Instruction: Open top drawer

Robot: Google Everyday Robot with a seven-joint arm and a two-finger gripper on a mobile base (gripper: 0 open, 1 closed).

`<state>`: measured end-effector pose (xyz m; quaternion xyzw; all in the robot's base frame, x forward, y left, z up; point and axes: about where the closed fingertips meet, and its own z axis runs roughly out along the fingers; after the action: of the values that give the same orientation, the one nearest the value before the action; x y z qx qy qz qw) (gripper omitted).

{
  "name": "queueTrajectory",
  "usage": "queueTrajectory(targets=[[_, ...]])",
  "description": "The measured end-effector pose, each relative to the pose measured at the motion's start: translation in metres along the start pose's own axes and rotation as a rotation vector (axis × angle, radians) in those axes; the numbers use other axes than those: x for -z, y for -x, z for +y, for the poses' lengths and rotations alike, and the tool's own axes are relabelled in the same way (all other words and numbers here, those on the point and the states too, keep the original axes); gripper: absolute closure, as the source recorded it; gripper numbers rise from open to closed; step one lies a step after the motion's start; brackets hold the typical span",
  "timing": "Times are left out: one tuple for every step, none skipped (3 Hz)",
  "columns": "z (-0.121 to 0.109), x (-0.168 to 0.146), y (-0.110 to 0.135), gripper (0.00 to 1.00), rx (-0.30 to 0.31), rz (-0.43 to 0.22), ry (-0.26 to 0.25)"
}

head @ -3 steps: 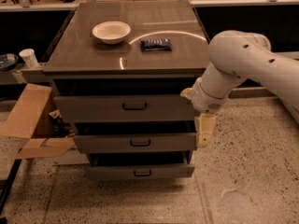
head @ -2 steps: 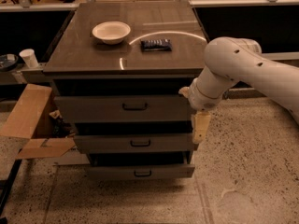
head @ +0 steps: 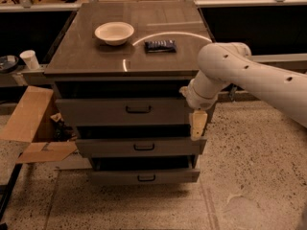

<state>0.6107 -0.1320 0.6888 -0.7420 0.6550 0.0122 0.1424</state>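
The top drawer (head: pixel 96 111) is the tallest grey front of three in a grey metal cabinet, with a small dark loop handle (head: pixel 138 109) at its centre. A dark gap shows between its front and the cabinet top. My gripper (head: pixel 197 124) hangs pointing down at the right end of the top drawer's front, well to the right of the handle and about level with the drawer's lower edge. My white arm (head: pixel 240 73) reaches in from the right.
Two shorter drawers sit below, the middle (head: pixel 105 147) and the bottom (head: pixel 115 177). On the cabinet top (head: pixel 81 56) lie a white bowl (head: pixel 114 32) and a dark packet (head: pixel 160 45). An open cardboard box (head: pixel 31 123) and a paper cup (head: pixel 30 59) are at the left.
My gripper and arm have moved left and slightly down, closer to the right end of the top drawer's front. The drawers have not moved.
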Motion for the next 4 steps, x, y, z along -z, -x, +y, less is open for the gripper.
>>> queueTrajectory(targets=[[-0.019, -0.026, 0.001, 0.0, 0.006, 0.032, 0.016], [-0.027, -0.041, 0.002, 0.0, 0.01, 0.043, 0.037], [-0.023, -0.058, 0.005, 0.19, 0.025, 0.042, 0.071], [-0.006, -0.047, 0.004, 0.5, 0.035, 0.033, 0.076]])
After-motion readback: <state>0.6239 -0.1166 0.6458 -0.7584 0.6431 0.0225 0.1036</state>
